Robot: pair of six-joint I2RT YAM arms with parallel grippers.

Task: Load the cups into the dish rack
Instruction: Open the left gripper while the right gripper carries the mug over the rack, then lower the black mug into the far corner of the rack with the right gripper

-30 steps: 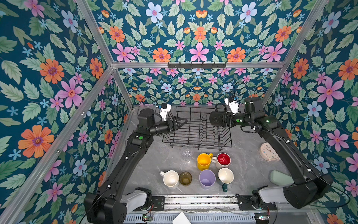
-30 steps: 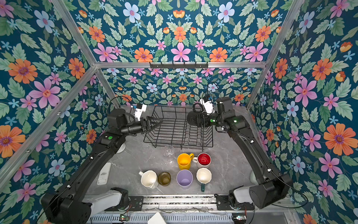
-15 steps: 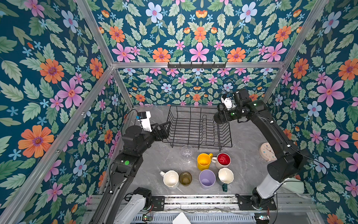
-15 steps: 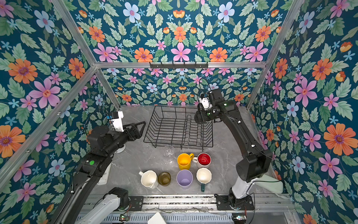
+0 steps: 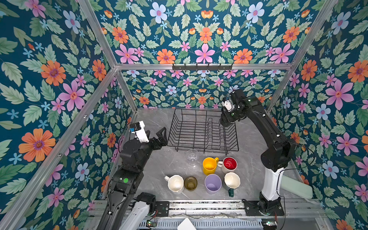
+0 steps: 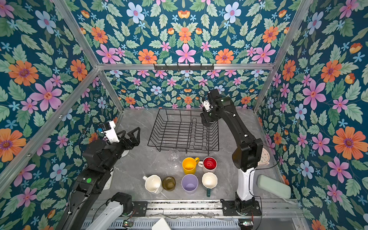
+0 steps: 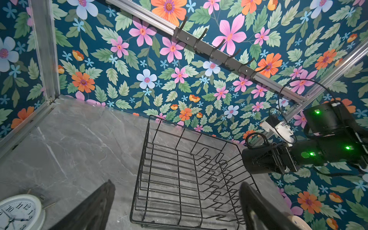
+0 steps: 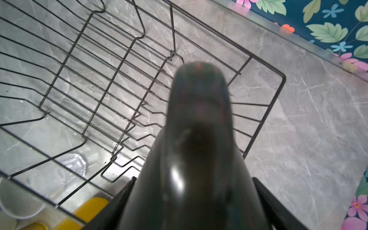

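Grey marble counter (image 5: 159,167), floral wallpaper (image 5: 59,79) on every side, and we've had movement! A second back the left claw (image 5: 156,137) was right at the left rim of the dish rack (image 5: 191,131); now it has pulled back to the rack's left, well clear of the wires. The right arm has swung its elbow in towards the rack, yet its load hangs over much the same corner.

Nearest us is a row of four: white mug (image 5: 175,183), olive glass (image 5: 190,183), lilac tumbler (image 5: 213,183) and cream-lined teal mug (image 5: 231,181), all upright. Just behind stand the yellow mug (image 5: 209,165) and red-lined mug (image 5: 230,164), close together, with the clear glass (image 5: 192,157) just in front of the rack. No cup lies in the rack.

The left claw is spread wide with nothing between its fingers (image 7: 93,207), and a white clock (image 7: 18,211) lies on the counter near it. Further back, the right claw (image 7: 278,159) is clamped on the black mug (image 7: 256,159), tilted above the rack's far right corner. Whether it touches the wires, I can't tell. On the far wall is a black hook rail (image 5: 202,67).
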